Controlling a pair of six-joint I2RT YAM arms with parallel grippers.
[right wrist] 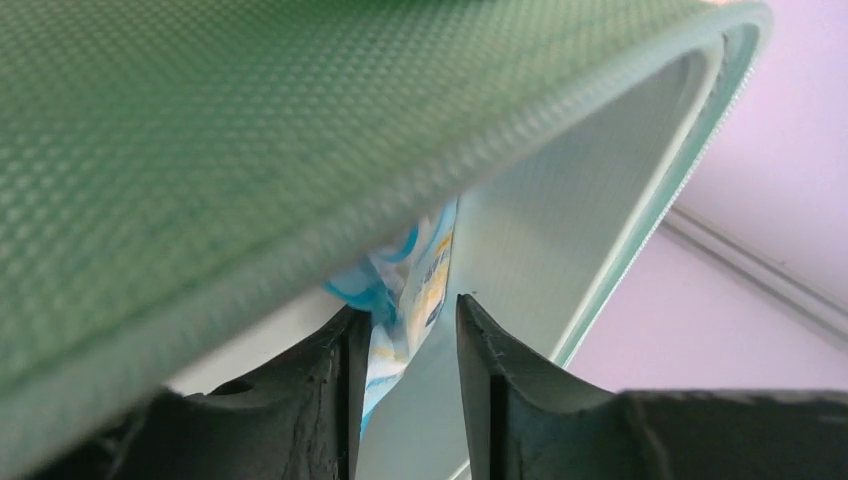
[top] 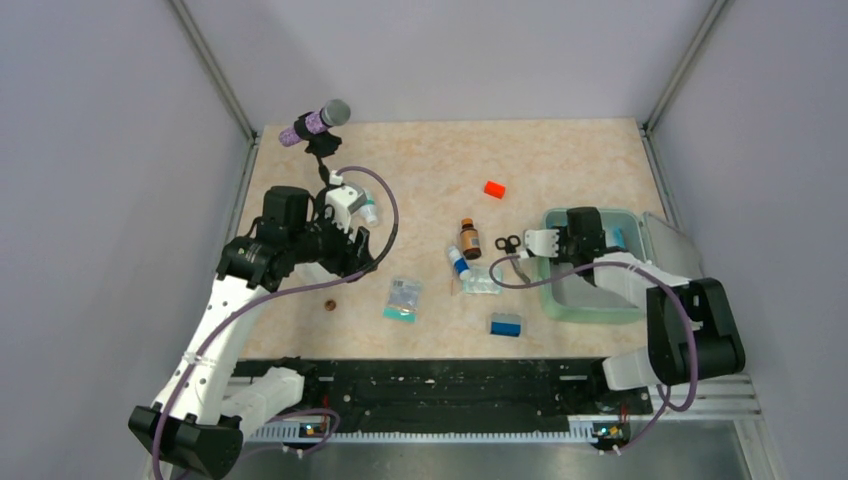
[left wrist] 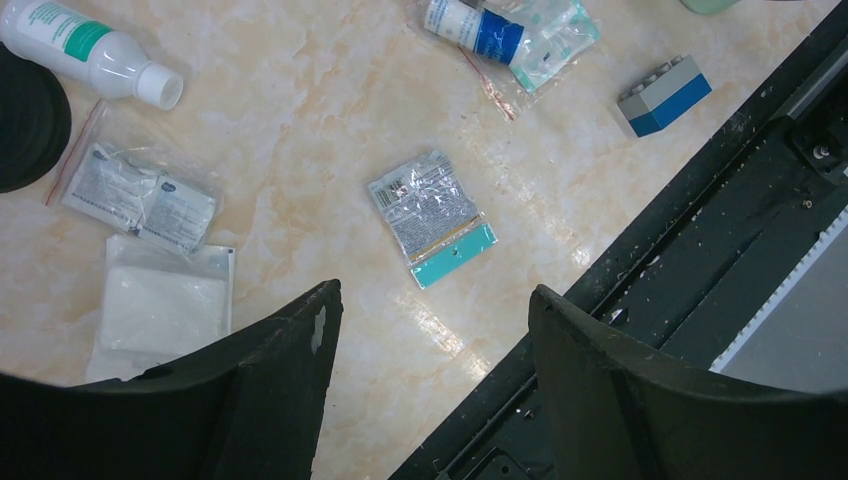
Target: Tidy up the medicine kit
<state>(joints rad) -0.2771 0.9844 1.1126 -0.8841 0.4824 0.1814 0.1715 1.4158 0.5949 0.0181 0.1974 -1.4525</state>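
Observation:
The medicine kit (top: 590, 303), a pale mint-green case, lies open at the right, its lid (top: 668, 243) folded back. My right gripper (top: 603, 238) reaches into the case at its far end. In the right wrist view the right gripper (right wrist: 408, 308) is open. A blue, white and yellow packet (right wrist: 425, 270) stands between the fingers, leaning on the left one and apart from the right one, with the kit's wall (right wrist: 250, 120) above. My left gripper (left wrist: 435, 295) hangs wide open and empty over the table, just short of a foil packet with a teal strip (left wrist: 432, 215).
On the table lie an orange-red block (top: 494, 189), a brown bottle (top: 470, 240), scissors (top: 508, 243), a blue-capped bottle on a clear bag (top: 458, 262) and a blue block (top: 506, 324). Near the left gripper are a white bottle (left wrist: 90, 45), bagged sachets (left wrist: 140, 195) and a gauze pack (left wrist: 165, 305).

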